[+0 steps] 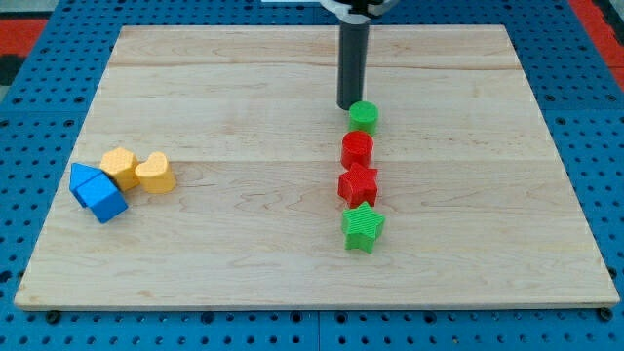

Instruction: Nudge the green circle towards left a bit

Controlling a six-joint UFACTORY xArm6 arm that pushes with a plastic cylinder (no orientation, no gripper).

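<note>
Pale wooden board (195,97) on blue pegboard (49,39), red edges.

A straight, dark grey cylindrical rod (351,63) makes up nearly all of the arm on show. Its surface is smooth and matte, with a faint lighter sheen running down one side. Its width is even along its length, down to my tip (349,106), a blunt flat end. At the view's top, a white rounded collar with a black band (357,7) caps it.
</note>
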